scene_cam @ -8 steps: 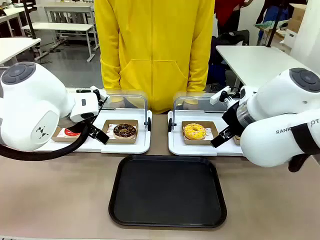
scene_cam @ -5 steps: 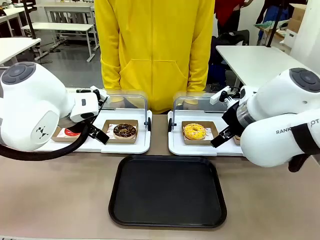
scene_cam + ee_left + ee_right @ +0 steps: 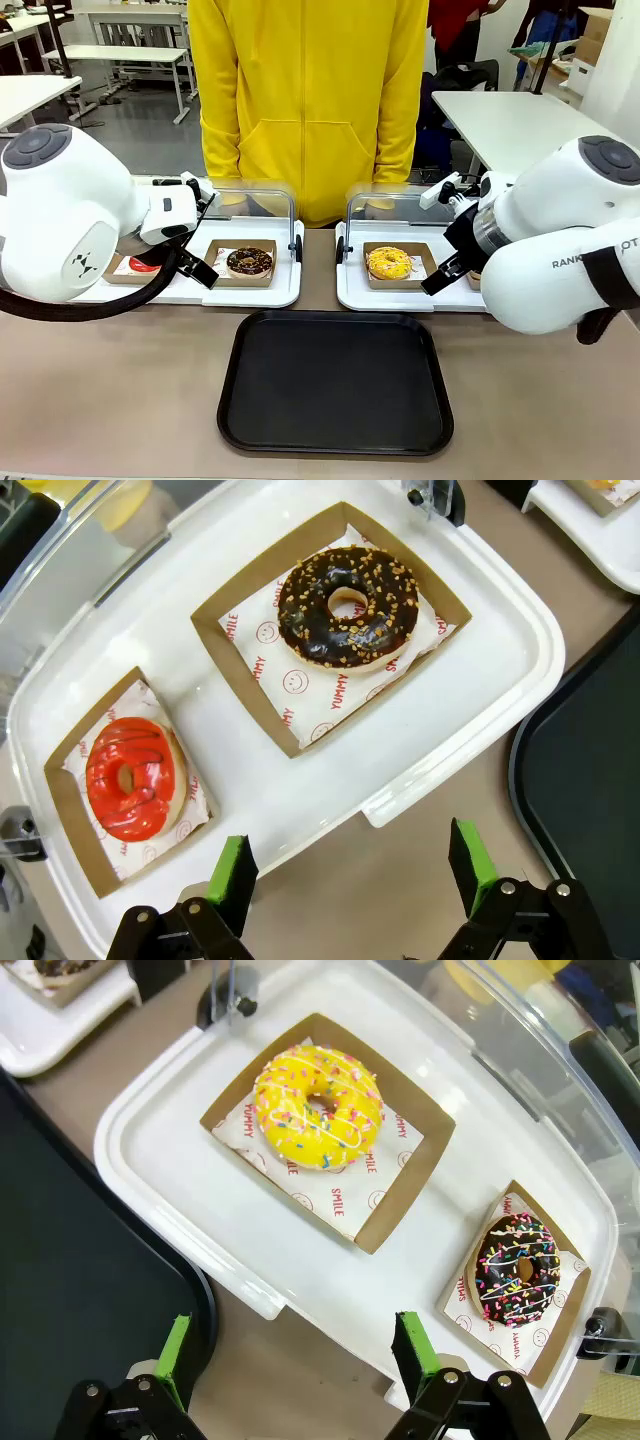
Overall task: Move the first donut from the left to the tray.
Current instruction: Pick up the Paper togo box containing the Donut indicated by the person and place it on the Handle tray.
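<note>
The ring donut with glossy red icing is seen in its shallow brown cardboard holder at the left end of a white plastic tray, which is set toward the far left corner of the bench. The left claw is held wide open and empty over that tray's near rim, offset from the red donut. To the right, a chocolate-glazed, nut-crumbed ring donut is kept in a similar holder. The large flat black plastic tray is laid mid-bench, toward the near edge. The right claw is likewise spread open, nothing gripped.

A straight descent would probably be met by the rim rather than the holder. The chocolate donut could be taken by mistake. If the icing were pinched, it might be smeared; if only the thin cardboard wall were gripped, the holder could be buckled and the donut tipped out.
</note>
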Motion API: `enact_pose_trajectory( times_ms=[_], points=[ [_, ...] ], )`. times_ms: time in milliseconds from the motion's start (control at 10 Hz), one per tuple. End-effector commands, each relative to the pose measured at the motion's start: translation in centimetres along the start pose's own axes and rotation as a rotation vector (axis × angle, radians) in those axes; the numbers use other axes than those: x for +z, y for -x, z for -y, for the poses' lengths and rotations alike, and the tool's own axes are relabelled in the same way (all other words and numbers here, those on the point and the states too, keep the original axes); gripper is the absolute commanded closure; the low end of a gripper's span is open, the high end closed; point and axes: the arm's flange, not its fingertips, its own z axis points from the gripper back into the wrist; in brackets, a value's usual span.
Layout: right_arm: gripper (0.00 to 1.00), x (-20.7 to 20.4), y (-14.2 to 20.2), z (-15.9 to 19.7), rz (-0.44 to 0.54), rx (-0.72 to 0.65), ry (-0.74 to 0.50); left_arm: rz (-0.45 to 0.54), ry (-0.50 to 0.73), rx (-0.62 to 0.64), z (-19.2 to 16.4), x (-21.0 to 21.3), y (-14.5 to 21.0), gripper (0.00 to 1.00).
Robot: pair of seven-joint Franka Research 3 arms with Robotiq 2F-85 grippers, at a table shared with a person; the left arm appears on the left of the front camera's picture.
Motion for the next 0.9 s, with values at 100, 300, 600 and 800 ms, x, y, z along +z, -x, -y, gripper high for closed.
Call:
enact_pose_trajectory(
  times_ms=[100,300,600,800],
  points=[
    [0.00,0.0,0.0,0.0,0.000,0.000,0.000,0.000,0.000,-0.001,0.0,0.0,0.0,0.00],
    [0.00,5.3,-5.4,2.4,0.061,-0.023,-0.014,0.049,0.015,-0.002,-1.6,2.9,-1.6,0.00],
    [0.00,12.5,-7.4,8.2,0.136,-0.047,-0.136,0.127,0.158,-0.018,-7.7,9.5,-3.2,0.00],
    [0.00,15.7,-5.4,14.2,0.192,-0.020,-0.245,0.169,0.322,-0.124,-13.2,13.1,-2.6,0.00]
  ],
)
